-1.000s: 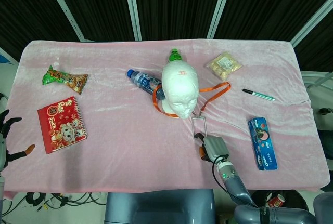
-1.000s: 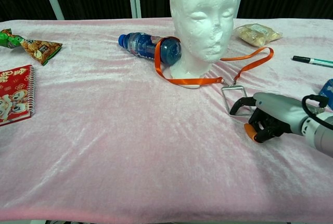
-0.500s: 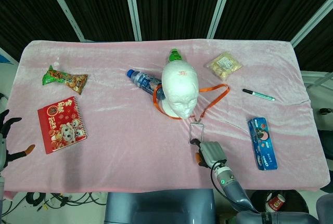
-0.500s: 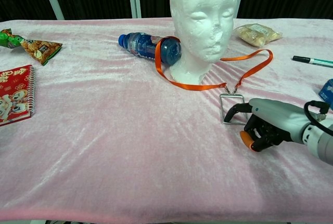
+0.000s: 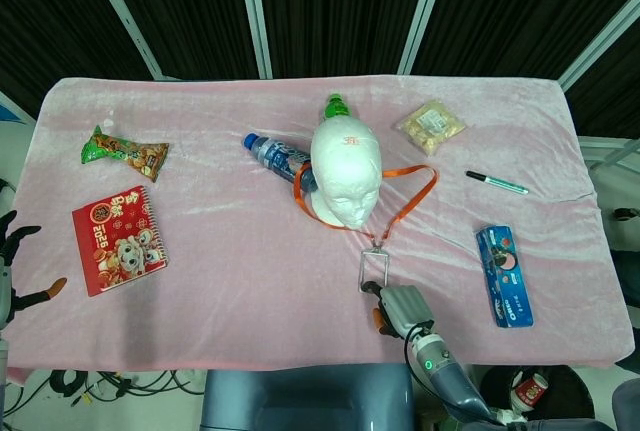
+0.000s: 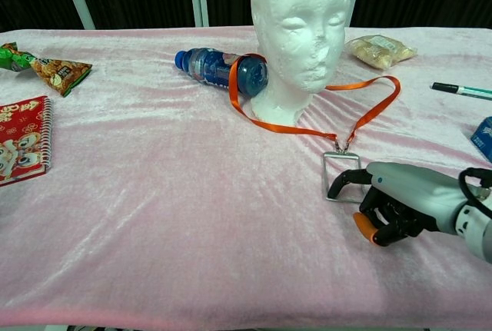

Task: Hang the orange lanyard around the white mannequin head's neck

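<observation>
**Orange loop pulled toward the near edge, still round the base**

Orange-tipped, the right hand point(image 6: 396, 204) sits nearest, fingers curled in and one hooking the lower edge of the badge holder point(image 6: 343, 177). Over the last second it has drawn back toward the robot, dragging the holder and stretching the orange lanyard point(image 6: 361, 120) into a longer loop. The strap still lies on the cloth around the base of the white mannequin head point(image 6: 300, 31), one side riding against the water bottle point(image 6: 219, 68); I judge the loop is on but not yet settled at the neck.

The left hand point(image 5: 15, 266) hangs off the table's left edge, fingers spread, holding nothing.

Counted near to far: one notebook point(image 5: 118, 239), one blue packet point(image 5: 504, 274), one pen point(image 5: 497, 183), two snack bags point(image 5: 124, 151) point(image 5: 430, 125), two bottles, the second green-capped point(image 5: 336, 106) behind the head.
</observation>
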`<state>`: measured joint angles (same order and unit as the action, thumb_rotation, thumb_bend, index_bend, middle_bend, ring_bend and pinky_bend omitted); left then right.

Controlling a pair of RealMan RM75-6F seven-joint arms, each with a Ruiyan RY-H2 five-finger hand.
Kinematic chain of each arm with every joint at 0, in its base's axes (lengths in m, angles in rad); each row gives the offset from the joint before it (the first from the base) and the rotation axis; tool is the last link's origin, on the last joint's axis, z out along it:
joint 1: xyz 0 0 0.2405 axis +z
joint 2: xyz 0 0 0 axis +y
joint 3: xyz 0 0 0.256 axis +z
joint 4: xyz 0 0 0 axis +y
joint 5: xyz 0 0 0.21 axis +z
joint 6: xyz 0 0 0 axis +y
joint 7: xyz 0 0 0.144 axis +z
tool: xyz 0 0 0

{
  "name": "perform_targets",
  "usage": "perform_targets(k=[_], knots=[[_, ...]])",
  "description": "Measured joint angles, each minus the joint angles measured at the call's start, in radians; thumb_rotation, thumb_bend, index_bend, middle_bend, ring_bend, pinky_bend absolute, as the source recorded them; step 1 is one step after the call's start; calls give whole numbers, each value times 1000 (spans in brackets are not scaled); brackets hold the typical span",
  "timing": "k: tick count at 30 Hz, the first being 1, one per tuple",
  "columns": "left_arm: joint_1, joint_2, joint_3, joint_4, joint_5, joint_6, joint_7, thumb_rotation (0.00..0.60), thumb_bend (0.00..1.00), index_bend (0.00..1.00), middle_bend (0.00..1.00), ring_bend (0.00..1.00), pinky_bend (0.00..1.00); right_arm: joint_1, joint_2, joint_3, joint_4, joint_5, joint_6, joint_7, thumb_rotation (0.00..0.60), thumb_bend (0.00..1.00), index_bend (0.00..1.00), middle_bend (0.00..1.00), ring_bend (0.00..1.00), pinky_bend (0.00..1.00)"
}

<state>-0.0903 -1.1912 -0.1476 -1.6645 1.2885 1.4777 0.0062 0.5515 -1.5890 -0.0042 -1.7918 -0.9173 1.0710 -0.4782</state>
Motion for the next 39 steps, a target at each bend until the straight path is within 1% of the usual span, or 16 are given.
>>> perform_targets(k=[12, 21, 23, 25, 27, 29, 30, 32, 35, 36, 38, 39], knots=[[1, -2, -3, 1, -2, 1, 2, 600, 86, 231, 54, 0, 0, -42, 31, -75, -93, -89, 19, 5, 600, 578, 280, 808, 830, 877], [3, -1, -8, 1, -5, 5, -1, 600, 86, 231, 54, 0, 0, -73, 49, -124, -133, -152, 29, -1, 600, 578, 280, 806, 828, 877], [3, 0, -8, 0, -4, 5, -1, 600, 87, 231, 54, 0, 0, -77, 49, -128, -135, -156, 27, -1, 600, 578, 280, 804, 825, 877], [4, 0, -7, -1, -3, 6, -1, 600, 87, 231, 54, 0, 0, -79, 50, -129, -137, -162, 25, 2, 600, 558, 276, 797, 819, 875], [4, 0, -8, 0, -3, 7, -1, 600, 87, 231, 54, 0, 0, -82, 53, -125, -140, -177, 31, 8, 600, 494, 243, 772, 799, 870], [5, 1, -10, 0, -4, 9, -2, 600, 87, 231, 54, 0, 0, -87, 60, -121, -144, -198, 46, 12, 600, 397, 166, 694, 747, 848], [5, 2, -11, 1, -4, 10, -2, 600, 87, 231, 54, 0, 0, -90, 70, -119, -148, -213, 58, 12, 600, 369, 143, 659, 721, 833], [5, 4, -11, 2, -1, 11, 0, 600, 87, 232, 54, 0, 0, -95, 95, -116, -158, -228, 74, 10, 600, 319, 110, 566, 645, 768], [4, 8, -3, 3, 6, 4, 4, 600, 87, 232, 54, 0, 0, -105, 156, -105, -183, -228, 107, 8, 600, 256, 103, 408, 491, 604], [3, 10, 1, 2, 9, -1, 6, 600, 87, 232, 54, 0, 0, -109, 178, -100, -192, -227, 120, 11, 600, 240, 103, 376, 458, 567], [2, 16, 11, -2, 15, -12, 16, 600, 87, 231, 54, 0, 0, -124, 235, -91, -212, -223, 150, 30, 600, 180, 103, 287, 375, 461], [1, 19, 16, -4, 18, -16, 22, 600, 87, 230, 54, 0, 0, -134, 271, -87, -223, -220, 163, 47, 600, 159, 103, 260, 353, 429]])
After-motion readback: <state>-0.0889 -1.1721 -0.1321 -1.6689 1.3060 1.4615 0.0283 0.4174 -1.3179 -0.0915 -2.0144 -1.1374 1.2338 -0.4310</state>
